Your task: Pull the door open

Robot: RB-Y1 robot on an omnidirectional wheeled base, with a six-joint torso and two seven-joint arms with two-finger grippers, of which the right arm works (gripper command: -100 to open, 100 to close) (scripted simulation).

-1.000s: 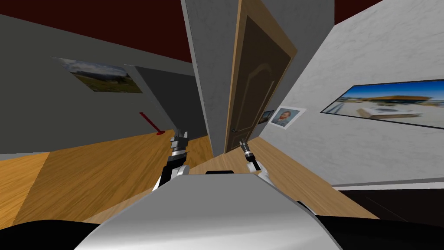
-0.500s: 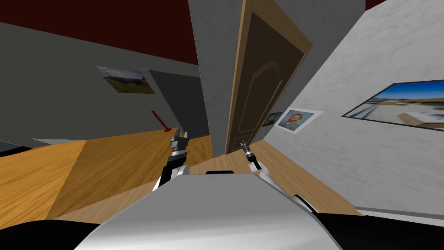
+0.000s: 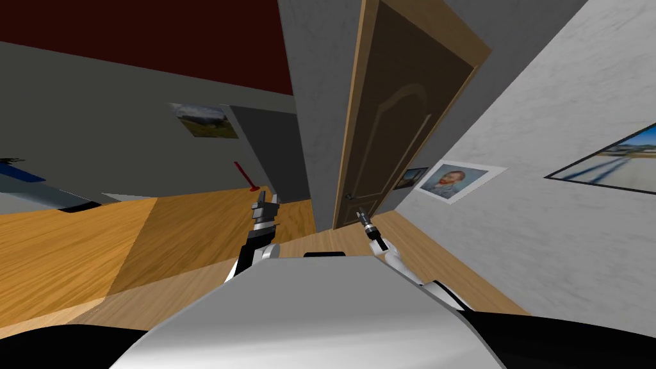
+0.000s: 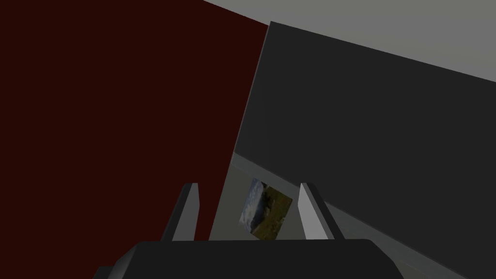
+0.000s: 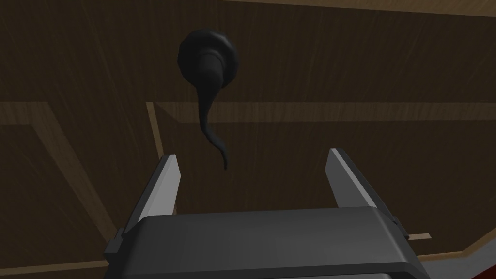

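Right wrist view shows my right gripper (image 5: 253, 155) with fingers apart, facing the brown door (image 5: 339, 72); its black lever handle (image 5: 209, 87) lies just ahead, touching neither finger. My left gripper (image 4: 249, 186), fingers also apart, is held left of the door.

left claw (image 4: 247, 208) open, right claw (image 5: 252, 179) open

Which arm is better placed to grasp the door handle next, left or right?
Right. The right gripper faces the brown door, its open fingers lined up around the tip of the dark lever handle, apparently not yet touching. The left gripper, also open, points away from the door.
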